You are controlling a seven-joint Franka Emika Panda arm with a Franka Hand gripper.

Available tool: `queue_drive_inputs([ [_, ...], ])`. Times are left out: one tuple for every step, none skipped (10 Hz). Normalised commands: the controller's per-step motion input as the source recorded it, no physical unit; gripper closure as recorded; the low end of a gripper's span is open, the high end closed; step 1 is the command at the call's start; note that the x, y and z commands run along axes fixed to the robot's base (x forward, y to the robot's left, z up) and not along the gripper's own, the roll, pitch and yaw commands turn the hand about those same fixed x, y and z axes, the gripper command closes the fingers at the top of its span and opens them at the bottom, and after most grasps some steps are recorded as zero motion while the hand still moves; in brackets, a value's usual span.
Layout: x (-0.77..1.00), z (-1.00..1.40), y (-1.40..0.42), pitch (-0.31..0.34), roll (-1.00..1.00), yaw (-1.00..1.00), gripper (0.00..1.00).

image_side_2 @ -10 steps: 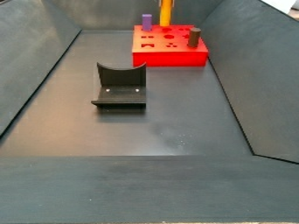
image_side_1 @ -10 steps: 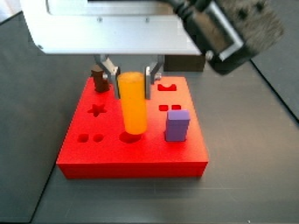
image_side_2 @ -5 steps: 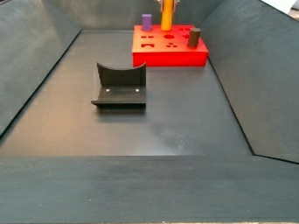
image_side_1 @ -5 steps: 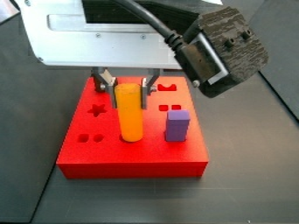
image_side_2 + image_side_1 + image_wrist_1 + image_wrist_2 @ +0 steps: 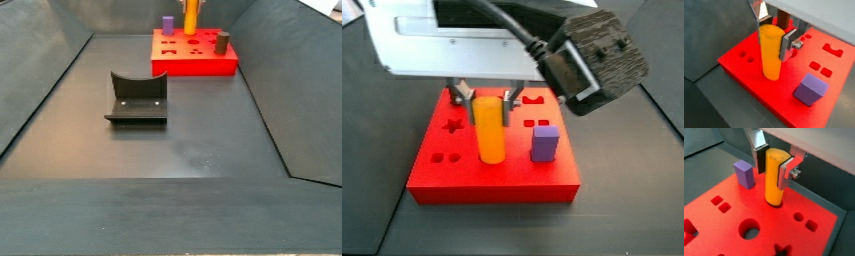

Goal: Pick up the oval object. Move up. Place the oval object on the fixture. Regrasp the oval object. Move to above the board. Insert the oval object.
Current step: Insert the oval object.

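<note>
We see a robotics lab test cell, not a home or shop. A dark grey bin with sloped walls point(image 5: 54, 90) encloses a bare floor, holding only purpose-made test pieces: a red board point(image 5: 195, 62) with shaped cutouts and a dark L-shaped fixture point(image 5: 136, 100) on a base plate. Above the board hangs the tool point(image 5: 488, 97), its flat silver fingers point(image 5: 787, 44) flanking an upright yellow-orange oval object point(image 5: 771, 52), under a white housing with a thick black cable point(image 5: 509, 22).

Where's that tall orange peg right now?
The orange peg is held upright at its hole in the red board, beside the purple block, with the pincer around its top.
</note>
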Motion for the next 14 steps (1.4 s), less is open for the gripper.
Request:
queue_drive_inputs([
  [0.09,-0.23,0.10,0.071,0.03,-0.22,1.00],
  [0.00,-0.21,0.06,0.060,0.04,-0.27,1.00],
  [-0.13,-0.23,0.00,0.011,0.02,-0.18,1.00],
  [-0.19,-0.24,0.00,0.000,0.02,-0.10,1.00],
  [-0.16,-0.26,0.00,0.000,0.00,-0.05,1.00],
  [-0.23,-0.33,0.00,-0.026,0.00,0.00,1.00],
  [-0.14,-0.38,0.00,-0.019,0.00,0.00,1.00],
  [0.00,-0.44,-0.05,0.000,0.00,-0.01,1.00],
  [0.10,-0.44,-0.12,0.000,0.00,-0.01,1.00],
  [0.11,-0.42,-0.14,0.000,0.00,-0.03,1.00],
  [0.07,-0.43,-0.15,0.000,0.00,-0.01,1.00],
  [0.00,-0.44,-0.13,0.000,0.01,0.00,1.00],
  [0.01,-0.47,-0.12,0.000,0.01,0.00,1.00],
  [0.01,-0.47,-0.11,0.000,0.01,0.00,1.00],
])
